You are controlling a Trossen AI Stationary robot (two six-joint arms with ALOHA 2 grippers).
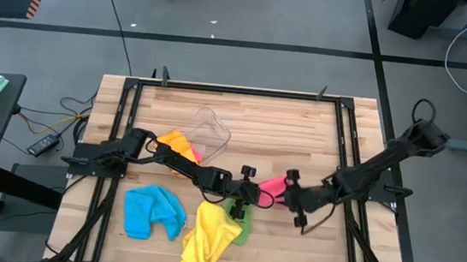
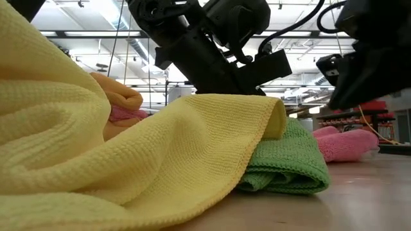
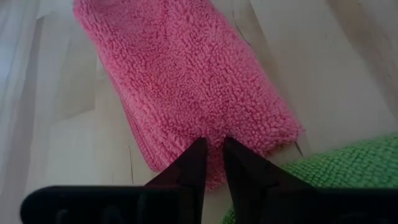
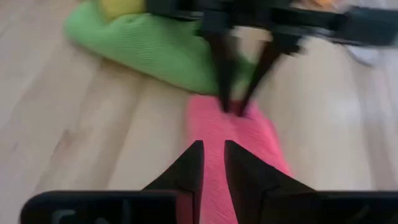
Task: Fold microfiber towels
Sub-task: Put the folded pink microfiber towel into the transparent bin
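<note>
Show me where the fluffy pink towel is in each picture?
High view: the folded pink microfiber towel lies at table centre, between both grippers.
Low view: it is at the right, behind the folded green microfiber towel.
Left wrist view: it fills the middle, past the left gripper.
Right wrist view: lower centre, by the right gripper.
Shared landmark: the green towel lies beside it in every view.

Light: bright and even, from ceiling lamps [image 2: 103,32] at 12 o'clock.
Shadows: faint, soft on the table [image 1: 285,127].
Blur: the yellow towel [image 2: 96,167] was soft up close; the far gripper [image 4: 239,107] smeared.
Glare: windows washed out.
</note>
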